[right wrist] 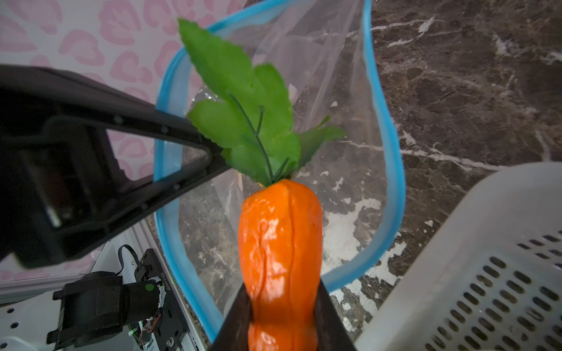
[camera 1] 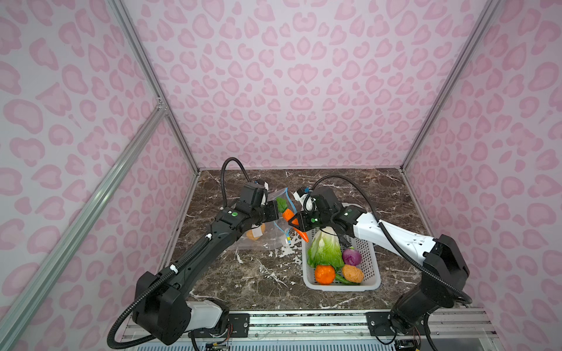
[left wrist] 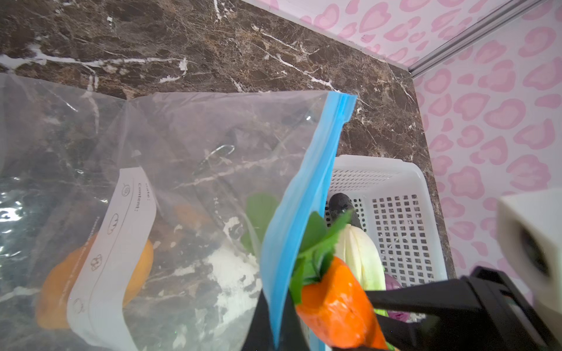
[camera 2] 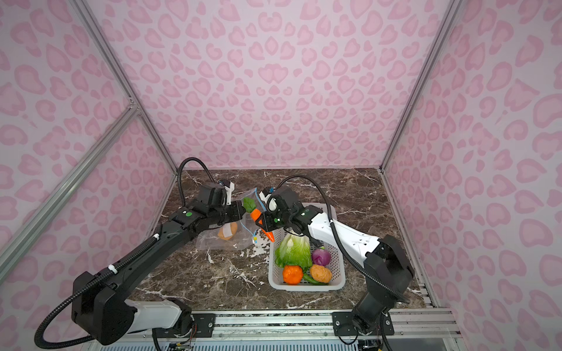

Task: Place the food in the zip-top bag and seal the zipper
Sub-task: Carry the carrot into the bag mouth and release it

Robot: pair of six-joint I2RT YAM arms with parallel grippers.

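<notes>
**A:** What stands around the work, nearest first?

**B:** Nearest is a white perforated plastic basket [camera 1: 340, 287] on the right of the worktop. At its near end lie an orange round fruit [camera 1: 324, 274] and a yellow-brown potato [camera 1: 352, 273], with a dark green piece [camera 1: 343, 280] between them. Beyond those come a purple onion [camera 1: 352, 256] and a white-green cabbage [camera 1: 324, 250]. The right arm [camera 1: 395, 240] reaches over the basket's far end and hides part of it.

**A:** And the bag?

**B:** Just left of the basket is a clear, floppy plastic zip-top bag [camera 1: 267, 243]. Its lower part lies on the worktop and its mouth is raised. The left jaws are pressed together on its thin light-blue zipper [left wrist: 317, 170], pinching one side of the rim, and the mouth gapes in a loop.

**A:** The carrot?

**B:** The right jaws pinch the orange carrot with green leaves [right wrist: 279, 243] around its body. Its pointed tip is toward the basket. The leaves sit within the zipper's loop, and the orange body is at the rim, not inside. Another yellow-brown potato [left wrist: 53, 299] lies in the bag behind the white label patch [left wrist: 118, 243].

**A:** Surface and room?

**B:** The worktop [camera 1: 258, 282] is dark brown marble-look with white veins. Behind it and at the sides are pale walls blotched with pink [camera 1: 304, 91], with aluminium posts [camera 1: 160, 103] at the corners.
</notes>
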